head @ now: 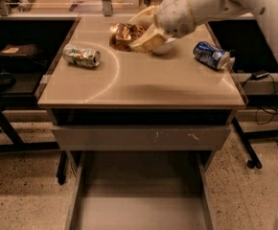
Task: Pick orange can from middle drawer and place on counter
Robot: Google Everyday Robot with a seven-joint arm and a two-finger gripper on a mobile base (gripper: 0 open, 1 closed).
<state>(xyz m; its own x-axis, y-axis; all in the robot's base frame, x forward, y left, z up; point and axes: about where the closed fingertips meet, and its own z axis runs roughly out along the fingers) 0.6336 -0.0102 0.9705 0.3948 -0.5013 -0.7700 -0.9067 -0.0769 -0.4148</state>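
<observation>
The orange can (pixel 121 35) is a shiny copper can held between the fingers of my gripper (pixel 138 30) over the back middle of the counter (pixel 144 78). The gripper is shut on the can, which lies on its side well above the beige top, not touching it. The white arm reaches in from the upper right. The middle drawer (pixel 139 195) stands pulled out below the cabinet, its grey floor bare.
A green-silver can (pixel 81 55) lies on its side at the counter's left. A blue can (pixel 212 55) lies at the right edge. A white bowl (pixel 162 47) sits partly hidden under the gripper. A scratched grey drawer front (pixel 141 137) sits above the open drawer.
</observation>
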